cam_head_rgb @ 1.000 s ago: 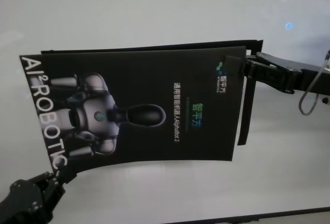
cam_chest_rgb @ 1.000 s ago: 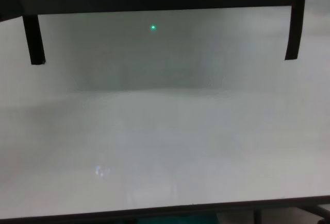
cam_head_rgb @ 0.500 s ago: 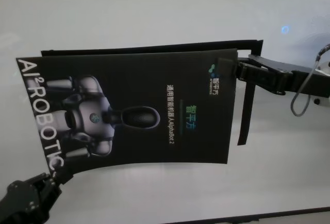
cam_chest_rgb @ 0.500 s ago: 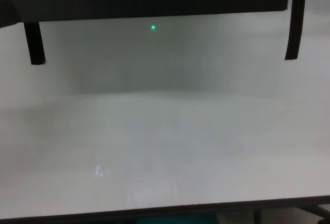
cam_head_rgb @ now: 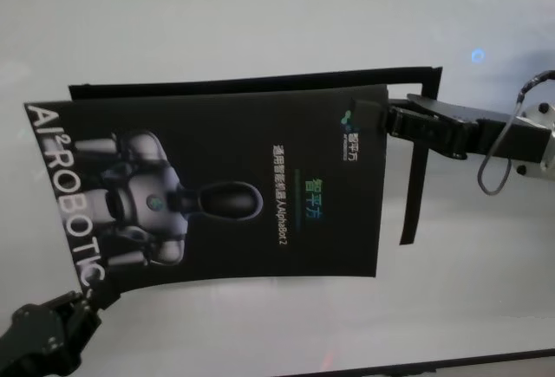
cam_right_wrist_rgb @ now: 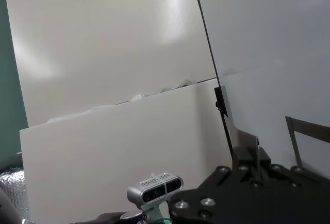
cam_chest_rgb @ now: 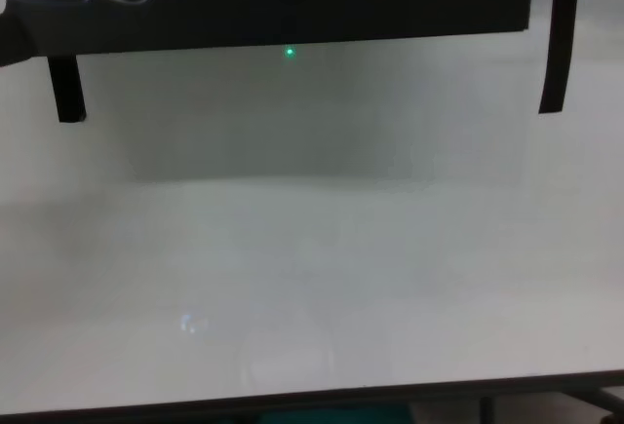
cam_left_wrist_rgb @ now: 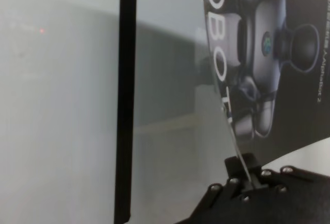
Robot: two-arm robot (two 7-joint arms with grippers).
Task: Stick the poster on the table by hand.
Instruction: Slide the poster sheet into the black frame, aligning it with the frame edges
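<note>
Poster [cam_head_rgb: 217, 191] hangs in the air above the white surface [cam_head_rgb: 260, 13], held by two corners. It has slid a little to the left since a second ago, and both arms have gone with it. In the chest view its dark bottom edge now sits lower than before, so the sheet seems to be coming down toward the surface.

The right end effector [cam_head_rgb: 368, 115] is pinched shut on the far right corner of the poster, by the small logo. The left end effector [cam_head_rgb: 91, 295] is pinched shut on the near left corner, just past the white letters. In the left wrist view the thin edge of the sheet goes right into the closed tips.

The poster is not flat. It sags in the middle and curves up at the held corners. A thin black strip [cam_head_rgb: 414, 169] lies on the surface at the right side, just beside the poster, and another black strip [cam_head_rgb: 251, 80] runs along the far side. In the chest view the strips lie flat on the white surface.

So the poster is not stuck yet. I think the job is still early: the sheet has to go lower and lie flat first.
</note>
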